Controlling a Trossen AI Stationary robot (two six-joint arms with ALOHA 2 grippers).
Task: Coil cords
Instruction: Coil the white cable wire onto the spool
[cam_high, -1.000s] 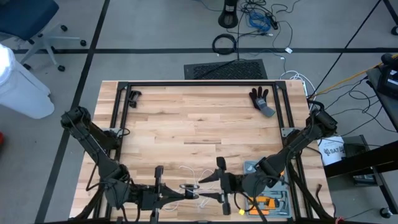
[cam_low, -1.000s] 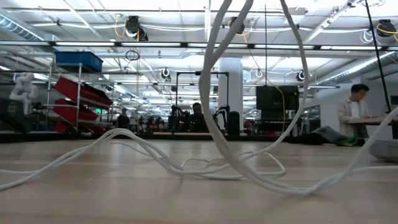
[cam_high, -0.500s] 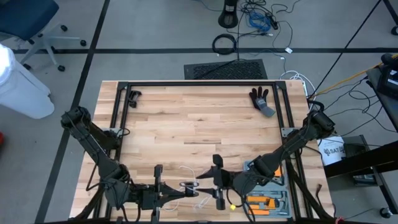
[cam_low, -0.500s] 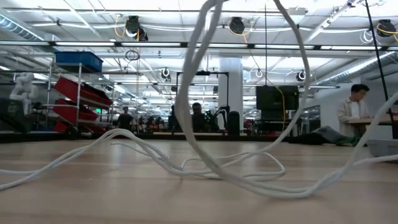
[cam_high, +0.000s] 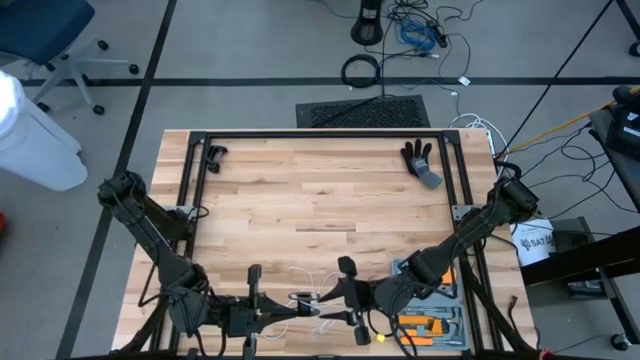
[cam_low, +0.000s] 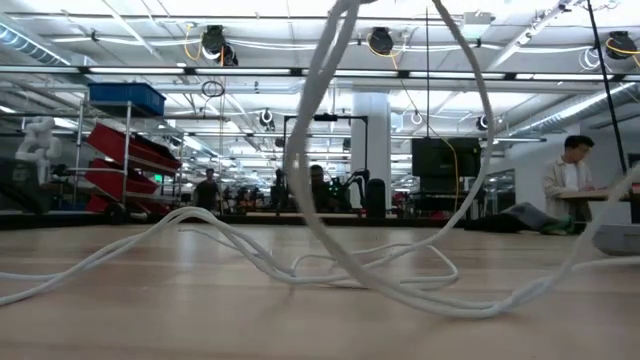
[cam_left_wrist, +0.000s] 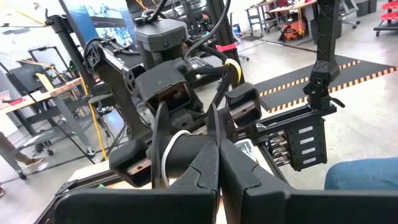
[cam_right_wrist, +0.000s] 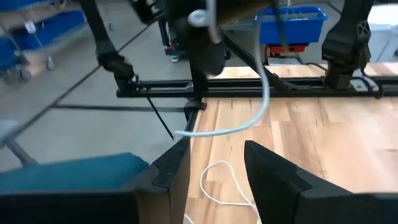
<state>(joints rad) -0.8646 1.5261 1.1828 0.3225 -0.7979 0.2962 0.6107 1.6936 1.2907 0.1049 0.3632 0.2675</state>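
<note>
The thin white cord (cam_high: 298, 273) lies in slack loops on the wooden table near its front edge. In the low view the cord (cam_low: 330, 140) climbs out of the top of the picture. My left gripper (cam_high: 300, 303) is level and shut, with the cord (cam_right_wrist: 266, 93) hanging from it. A dark round thing (cam_left_wrist: 186, 151) with a white arc of cord on its rim sits right at the left fingertips; whether it is the reel I cannot tell. My right gripper (cam_right_wrist: 217, 168) faces the left one, open. Its fingers are below and to the right of that round thing, and I see no touch. My left gripper is shut on the rim of that round thing (cam_right_wrist: 200, 17), coming in level from the table's left. The fingers themselves hide the place of contact. Below it the cord hangs slack in a long bow, and its lower loops (cam_right_wrist: 219, 180) rest on the table.
A black glove (cam_high: 420, 160) lies at the far right and a small black object (cam_high: 213, 155) at the far left. A tray of orange tools (cam_high: 432, 325) sits at the front right. A black rail frame (cam_high: 310, 134) rings the tabletop. A person (cam_low: 573, 180) stands beyond the table.
My right gripper has sunk a little and tipped its fingers a little downward. The hanging loop of cord has swung sideways in the low view, while the loops lying on the table have stayed in place.
</note>
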